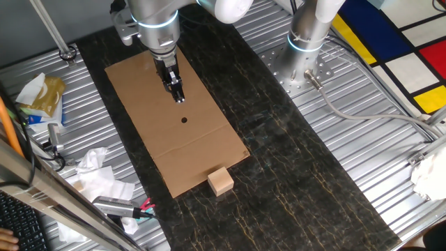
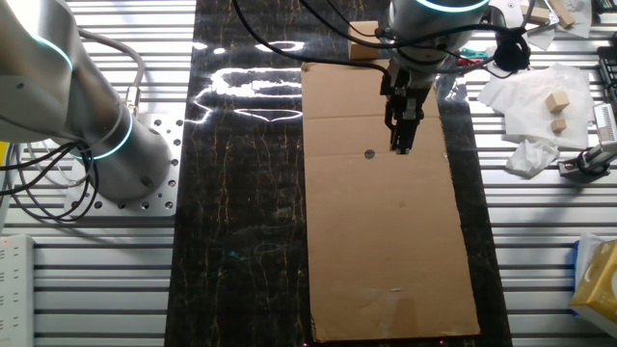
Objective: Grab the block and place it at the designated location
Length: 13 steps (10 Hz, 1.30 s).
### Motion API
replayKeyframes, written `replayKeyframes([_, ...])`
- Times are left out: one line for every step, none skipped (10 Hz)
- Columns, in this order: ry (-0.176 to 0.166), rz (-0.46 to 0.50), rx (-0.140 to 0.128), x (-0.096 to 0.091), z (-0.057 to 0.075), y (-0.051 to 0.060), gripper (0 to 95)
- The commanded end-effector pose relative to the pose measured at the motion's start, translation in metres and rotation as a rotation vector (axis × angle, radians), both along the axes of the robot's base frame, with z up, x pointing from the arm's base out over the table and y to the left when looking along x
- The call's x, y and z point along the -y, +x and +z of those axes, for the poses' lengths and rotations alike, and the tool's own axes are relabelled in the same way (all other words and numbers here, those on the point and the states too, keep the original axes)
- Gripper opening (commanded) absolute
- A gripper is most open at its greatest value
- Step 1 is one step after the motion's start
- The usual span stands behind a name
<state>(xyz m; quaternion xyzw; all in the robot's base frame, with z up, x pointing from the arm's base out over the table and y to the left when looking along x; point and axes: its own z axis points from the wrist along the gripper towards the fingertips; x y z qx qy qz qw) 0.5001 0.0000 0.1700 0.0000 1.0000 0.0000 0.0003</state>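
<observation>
A dark marbled table [image 1: 293, 174] carries a flat cardboard sheet [image 1: 146, 104]. The gripper [image 1: 178, 98] hangs above the sheet, fingers wide open and empty. The block [image 1: 221, 181] rests at the sheet's edge, well apart from the black dot [image 1: 184, 120].

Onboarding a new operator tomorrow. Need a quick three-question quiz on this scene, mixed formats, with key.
1. True or false: the block is held in the gripper.
2. Multiple choice: where is the block? A) on the black dot; B) on the dark tabletop, touching the edge of the cardboard sheet; C) on the white paper scraps.
3. Fill in: the gripper hangs over the ______.

Key
1. False; the gripper holds nothing and the block sits apart from it.
2. B
3. cardboard sheet, close to the dot, not right over it.
</observation>
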Motion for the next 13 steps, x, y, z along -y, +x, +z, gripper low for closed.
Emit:
replayKeyframes([0.0,0.0,-0.001,0.0,0.0,-0.0001,95.0])
replayKeyframes([0.021,0.038,0.141,0.0,0.0,-0.0001,0.0])
replayKeyframes([0.022,0.038,0.141,-0.0001,0.0001,-0.0001,0.0])
replayKeyframes([0.022,0.039,0.141,-0.0001,0.0001,-0.0001,0.0])
replayKeyframes([0.021,0.038,0.141,-0.0001,0.0001,-0.0001,0.0])
replayKeyframes([0.021,0.036,0.141,-0.0001,0.0001,-0.0001,0.0])
replayKeyframes([0.021,0.035,0.141,-0.0001,0.0001,-0.0001,0.0])
replayKeyframes([0.02,0.034,0.141,-0.0001,0.0001,-0.0001,0.0])
replayKeyframes([0.02,0.034,0.141,-0.0001,0.0001,-0.0001,0.0])
replayKeyframes([0.019,0.029,0.14,-0.0001,0.0001,-0.0001,0.0])
replayKeyframes([0.019,0.027,0.14,-0.0001,0.0001,-0.0001,0.0])
replayKeyframes([0.019,0.024,0.139,-0.0001,0.0002,-0.0001,0.0])
replayKeyframes([0.019,0.022,0.139,-0.0001,0.0002,-0.0001,0.0])
